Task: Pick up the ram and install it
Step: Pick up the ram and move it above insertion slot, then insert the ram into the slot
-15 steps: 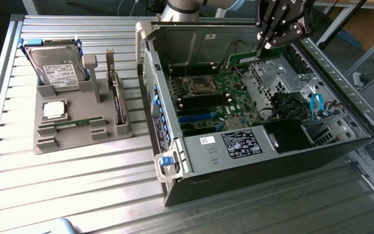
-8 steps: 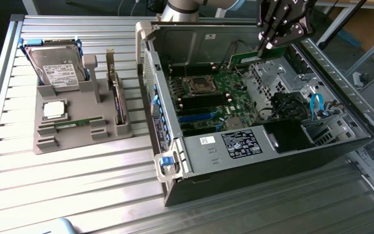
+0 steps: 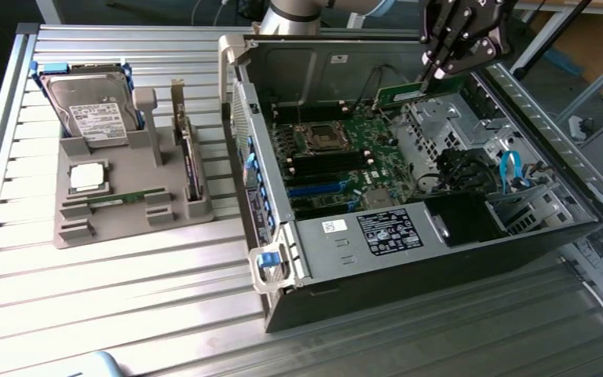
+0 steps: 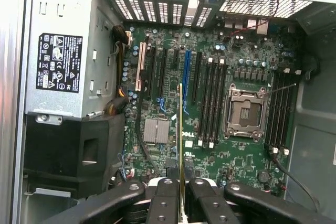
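Slatted metal table (image 3: 123, 314) carries one open computer case (image 3: 407, 267) lying on its side, its open face upward. On the exterior view's left stands one grey holder (image 3: 123, 212), a strip of bare slats between the two. Inside the case walls, the motherboard (image 4: 173, 77) lies exposed, with free space above it up to the rim. The holder keeps one hard drive (image 3: 87, 110), one upright card (image 3: 184, 141), one square processor chip (image 3: 87, 177) and one green stick (image 3: 123, 196) lying flat. One gripper (image 3: 435, 69) hangs over the case's far edge, clenched on the ram (image 3: 401, 95). In the wrist view the ram (image 4: 180, 129) shows edge-on between the fingers (image 4: 164, 203), above the board, near one blue slot (image 4: 186, 77) and two banks of black slots beside one empty socket (image 4: 244, 111).
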Motion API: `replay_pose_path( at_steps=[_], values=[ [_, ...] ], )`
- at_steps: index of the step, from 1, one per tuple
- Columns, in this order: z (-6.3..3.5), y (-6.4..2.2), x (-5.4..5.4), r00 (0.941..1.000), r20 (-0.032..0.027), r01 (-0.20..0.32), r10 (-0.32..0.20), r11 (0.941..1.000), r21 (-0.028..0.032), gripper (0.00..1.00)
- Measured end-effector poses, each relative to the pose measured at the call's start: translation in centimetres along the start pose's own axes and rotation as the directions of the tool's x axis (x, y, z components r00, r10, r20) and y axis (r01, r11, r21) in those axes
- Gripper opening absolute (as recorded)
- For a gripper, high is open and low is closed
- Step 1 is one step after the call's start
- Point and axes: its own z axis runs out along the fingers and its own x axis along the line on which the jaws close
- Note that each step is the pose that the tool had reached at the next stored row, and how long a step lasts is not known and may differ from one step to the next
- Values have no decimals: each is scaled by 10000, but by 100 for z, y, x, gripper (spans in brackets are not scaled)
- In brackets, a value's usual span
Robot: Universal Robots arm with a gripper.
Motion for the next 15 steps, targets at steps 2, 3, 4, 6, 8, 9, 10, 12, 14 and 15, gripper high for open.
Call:
replay_pose_path(
  at_steps=[2,3,4,6,8,9,10,12,14,15],
  values=[
    [0,-12,1,10000,0,0,0,10000,0,14],
    [0,-13,2,10000,0,0,0,10000,0,14],
    [0,-14,2,10000,0,0,0,10000,0,14],
    [0,-13,2,10000,0,0,0,10000,0,14],
    [0,-13,2,10000,0,0,0,10000,0,14],
    [0,-13,2,10000,0,0,0,10000,0,14],
    [0,-13,2,10000,0,0,0,10000,0,14],
    [0,-13,2,10000,0,0,0,10000,0,14],
    [0,-13,1,10000,0,0,0,10000,0,14],
    [0,-13,2,10000,0,0,0,10000,0,14]
  ],
)
